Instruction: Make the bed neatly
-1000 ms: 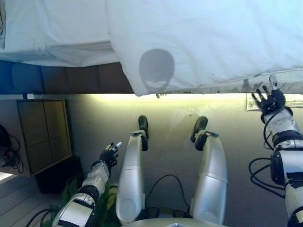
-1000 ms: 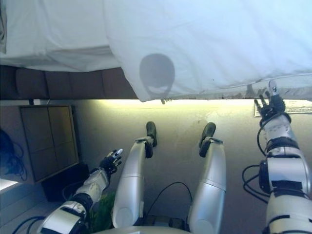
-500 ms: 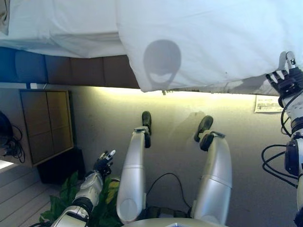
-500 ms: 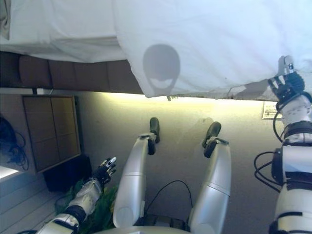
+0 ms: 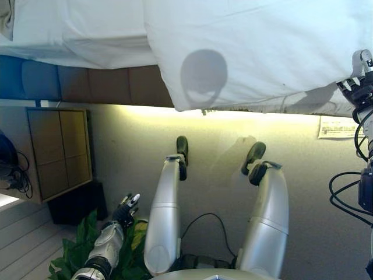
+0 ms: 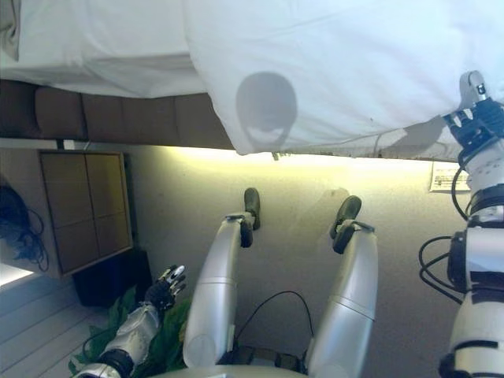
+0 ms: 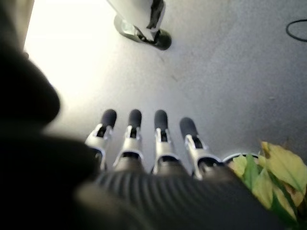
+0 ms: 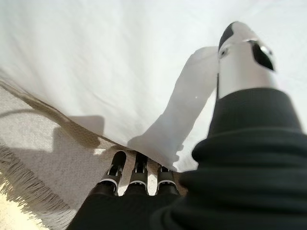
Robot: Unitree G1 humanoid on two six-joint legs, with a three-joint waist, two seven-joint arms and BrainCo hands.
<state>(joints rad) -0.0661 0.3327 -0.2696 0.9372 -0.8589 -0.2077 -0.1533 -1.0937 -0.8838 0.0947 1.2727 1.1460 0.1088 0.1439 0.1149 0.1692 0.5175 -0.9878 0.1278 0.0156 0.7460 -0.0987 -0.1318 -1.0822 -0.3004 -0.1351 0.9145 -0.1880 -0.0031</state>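
A white duvet [image 5: 262, 46] covers the bed and hangs over its near edge, with one corner drooping at the middle. My right hand [image 6: 476, 118] is at the duvet's hem on the far right. In the right wrist view its straight fingers [image 8: 139, 172] reach just under the hem, and the thumb [image 8: 244, 52] lies on top of the cloth. My left hand [image 5: 125, 211] hangs low at the lower left, far from the bed, with fingers [image 7: 158, 139] straight and nothing in it. A white sheet [image 5: 76, 29] lies bare on the bed's left part.
The dark padded bed base [image 5: 87, 84] shows under the sheet at left. A wooden cabinet [image 5: 58, 151] stands on the left, with a green plant [image 5: 76, 256] below my left hand. A printed paper [image 5: 341, 126] lies on the floor at right. A fringed cover [image 8: 38, 158] shows beneath the duvet.
My right hand has moved across from near the floor paper to the duvet's hem. My left hand has moved toward the plant. The view has shifted a little.
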